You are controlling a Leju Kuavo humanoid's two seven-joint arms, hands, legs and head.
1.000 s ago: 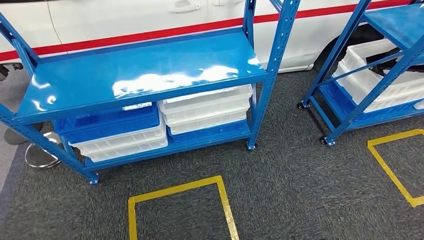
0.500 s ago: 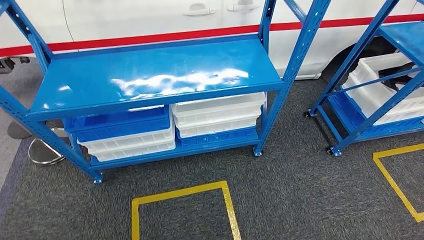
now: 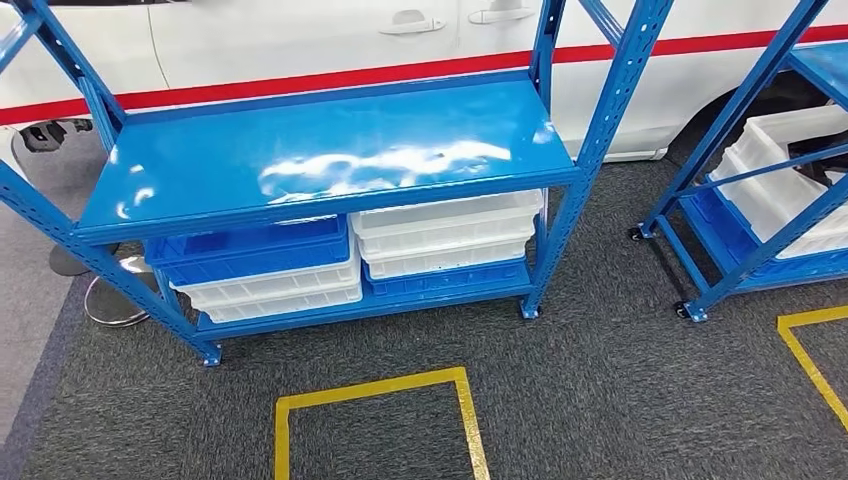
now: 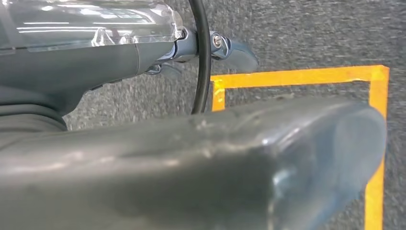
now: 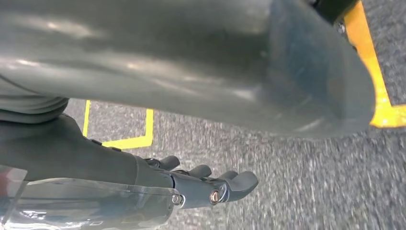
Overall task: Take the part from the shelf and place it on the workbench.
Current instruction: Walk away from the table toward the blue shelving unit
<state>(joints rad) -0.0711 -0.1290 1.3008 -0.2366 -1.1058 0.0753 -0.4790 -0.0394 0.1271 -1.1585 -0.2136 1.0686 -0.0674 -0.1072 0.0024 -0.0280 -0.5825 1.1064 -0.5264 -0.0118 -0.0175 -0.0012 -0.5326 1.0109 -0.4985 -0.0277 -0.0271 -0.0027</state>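
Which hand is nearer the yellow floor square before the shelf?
Left, probably. The left hand hangs right by the square; the right hand hangs over carpet, tape farther off.

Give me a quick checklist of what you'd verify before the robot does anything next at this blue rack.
1. Blue metal shelving rack in front of the robot: ok.
2. Part to pick visible: not ok; the top shelf looks bare, and the stacked white and blue plastic crates hide their contents.
3. Left hand empty: ok, hanging over carpet.
4. Right hand empty: ok, dark fingers loosely extended.
5. Yellow tape square on the grey carpet ahead of the robot's feet: ok.
6. Workbench located: cannot tell.
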